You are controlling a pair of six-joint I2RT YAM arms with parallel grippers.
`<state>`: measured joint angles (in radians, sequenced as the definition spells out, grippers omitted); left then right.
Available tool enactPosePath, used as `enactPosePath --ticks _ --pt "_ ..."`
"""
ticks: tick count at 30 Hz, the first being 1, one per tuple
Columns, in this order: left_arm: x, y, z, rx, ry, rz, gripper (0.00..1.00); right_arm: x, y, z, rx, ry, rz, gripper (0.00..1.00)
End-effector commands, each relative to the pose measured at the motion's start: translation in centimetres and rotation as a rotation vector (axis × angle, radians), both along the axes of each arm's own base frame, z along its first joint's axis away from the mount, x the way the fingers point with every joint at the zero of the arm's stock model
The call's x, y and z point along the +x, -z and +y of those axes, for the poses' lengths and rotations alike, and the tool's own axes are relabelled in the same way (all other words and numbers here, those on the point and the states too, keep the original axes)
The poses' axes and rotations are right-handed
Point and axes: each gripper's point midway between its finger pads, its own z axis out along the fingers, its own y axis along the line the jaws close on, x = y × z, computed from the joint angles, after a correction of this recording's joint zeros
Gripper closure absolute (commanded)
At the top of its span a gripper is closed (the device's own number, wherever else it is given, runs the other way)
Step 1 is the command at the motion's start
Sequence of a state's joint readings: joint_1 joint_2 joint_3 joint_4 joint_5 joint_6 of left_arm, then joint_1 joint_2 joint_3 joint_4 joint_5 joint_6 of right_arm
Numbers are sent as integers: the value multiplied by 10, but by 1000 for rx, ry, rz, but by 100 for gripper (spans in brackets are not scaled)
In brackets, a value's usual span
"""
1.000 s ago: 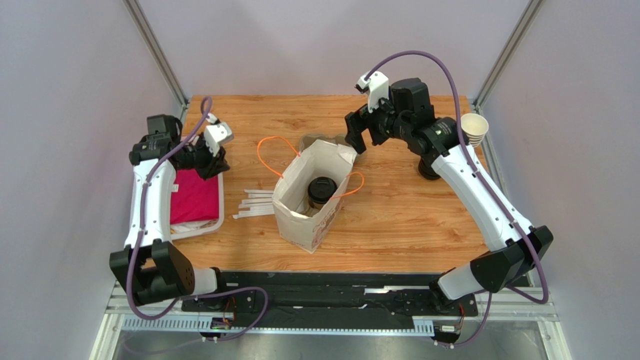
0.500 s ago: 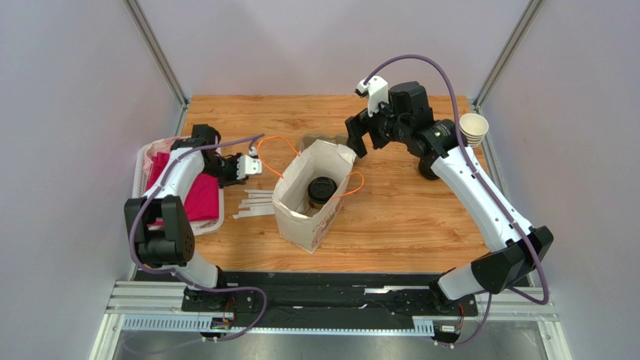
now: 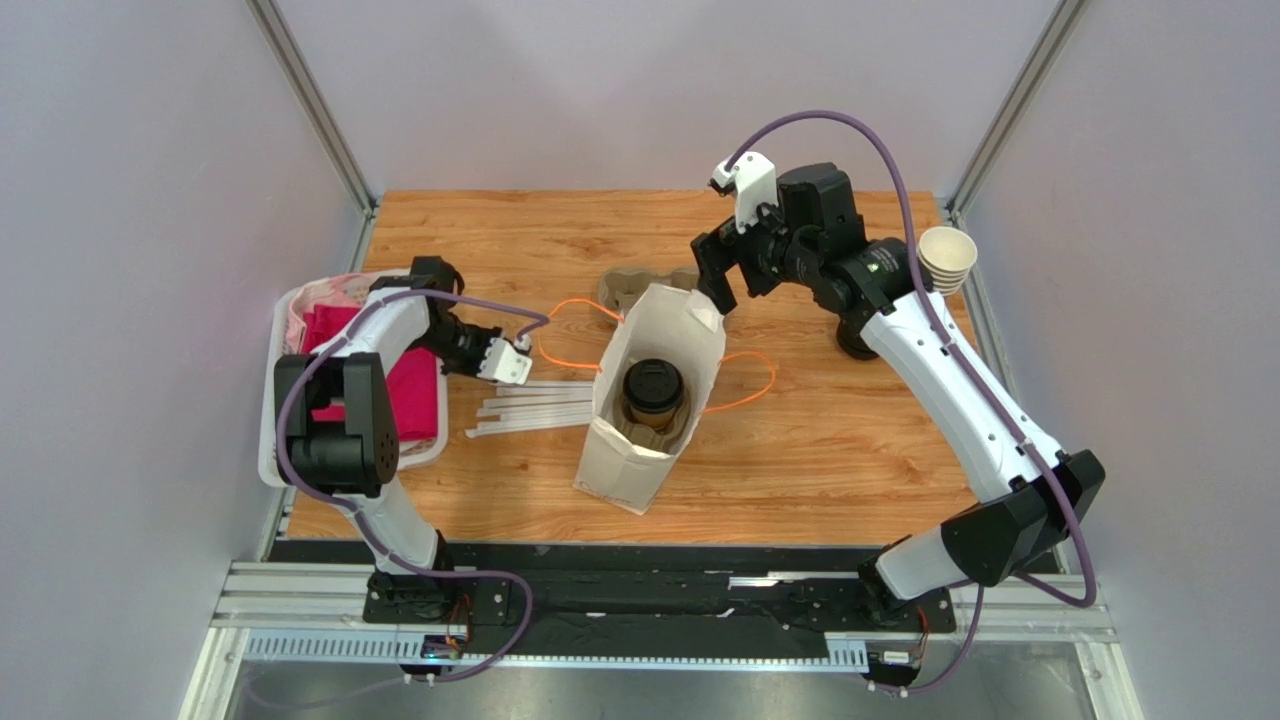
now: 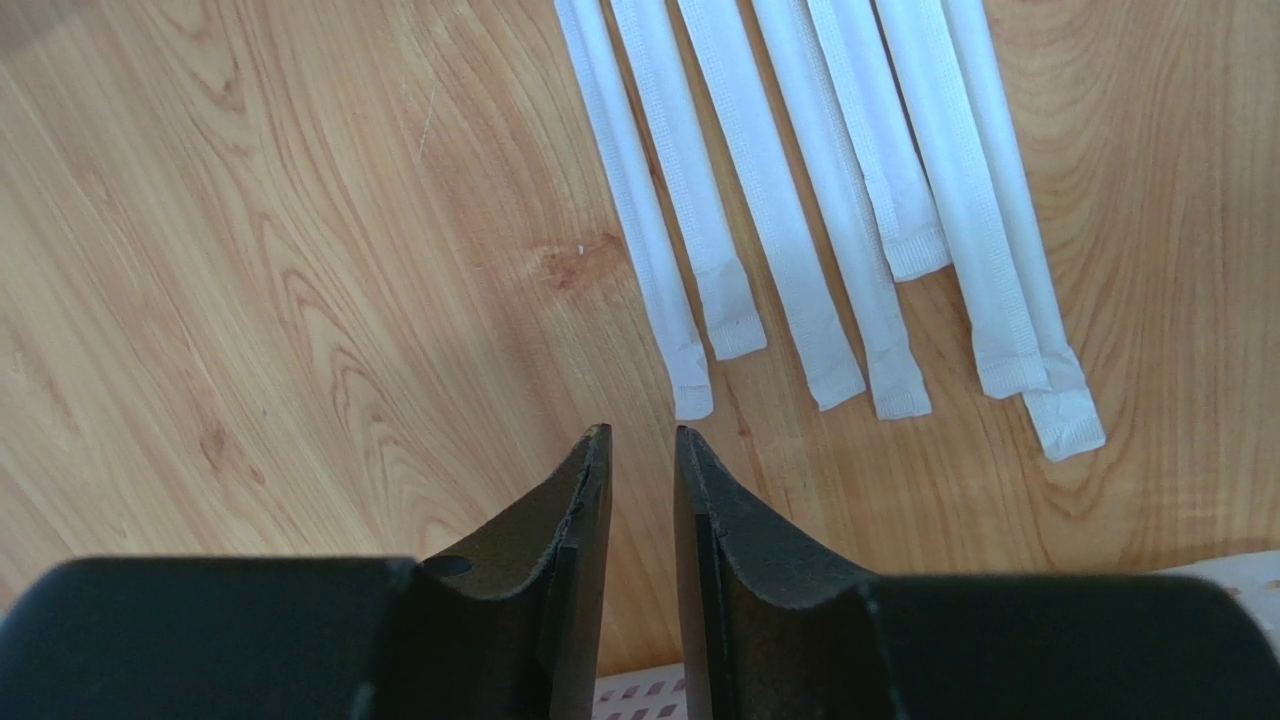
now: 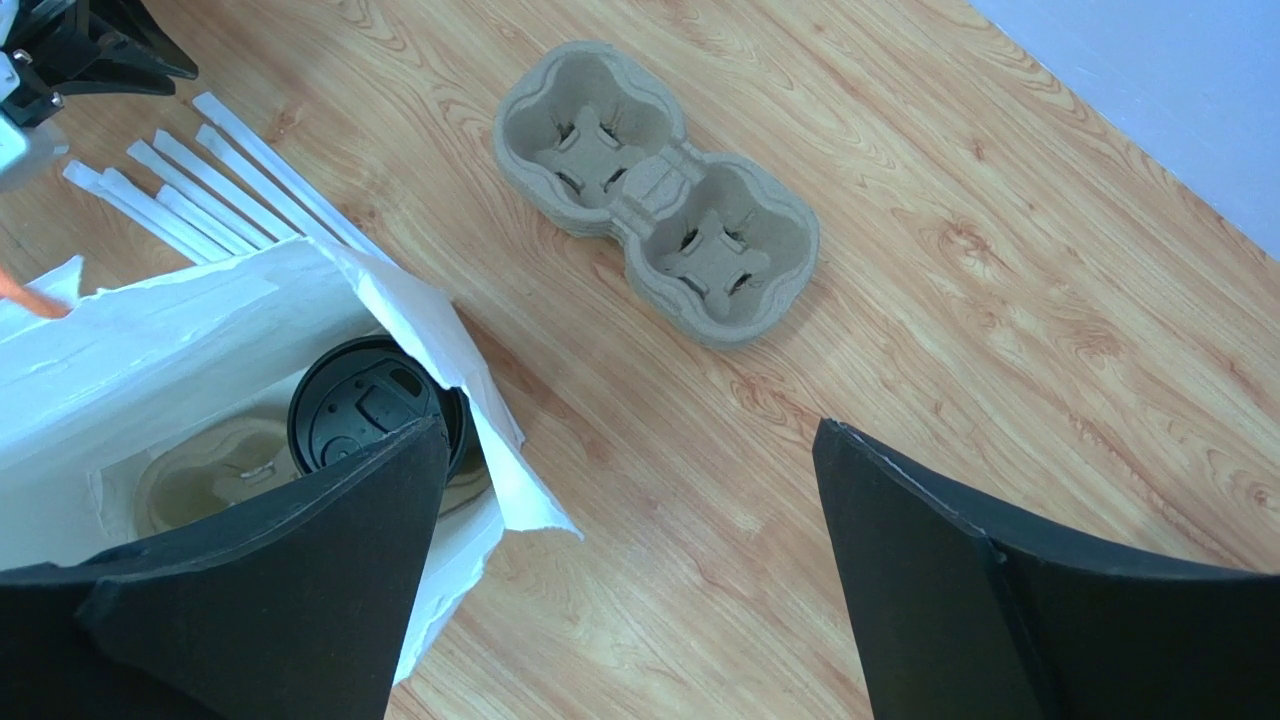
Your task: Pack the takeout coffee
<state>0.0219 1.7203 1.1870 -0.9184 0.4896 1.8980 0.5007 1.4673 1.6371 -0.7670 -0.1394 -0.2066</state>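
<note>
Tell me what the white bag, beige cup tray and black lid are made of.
White bag: thin matte paper, creased at the rim. Cup tray: probably moulded paper pulp, dull and fibrous-looking. Black lid: likely plastic, smooth with a faint sheen.

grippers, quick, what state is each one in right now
Left gripper: jaws only a narrow slit apart, nothing between them.
Right gripper: jaws wide open, holding nothing.

White-shelled arms (image 3: 962,387) with black joints, purple cables (image 3: 824,114), black wedge-shaped end effector fingers (image 4: 571,548).
</note>
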Motion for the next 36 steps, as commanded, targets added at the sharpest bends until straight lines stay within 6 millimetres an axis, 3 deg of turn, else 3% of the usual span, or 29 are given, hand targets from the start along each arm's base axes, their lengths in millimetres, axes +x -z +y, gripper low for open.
enactPosePath --ticks 1,10,20,27,28,36 --pt "15 -13 -6 -39 28 -38 69 7 -7 -1 -3 5 -34 2" --pt "27 -28 1 -116 -47 -63 62 -3 0 11 9 -81 19 4" --pt "30 -46 9 -160 -98 -84 53 -5 11 24 10 -161 61 16" --pt "31 -52 9 -178 -120 -96 48 -7 23 30 -4 -211 102 35" --pt "32 -53 9 -179 -119 -101 48 -8 25 30 -8 -214 109 43" --pt "36 -57 9 -184 -131 -124 47 -20 24 27 -17 -247 119 73"
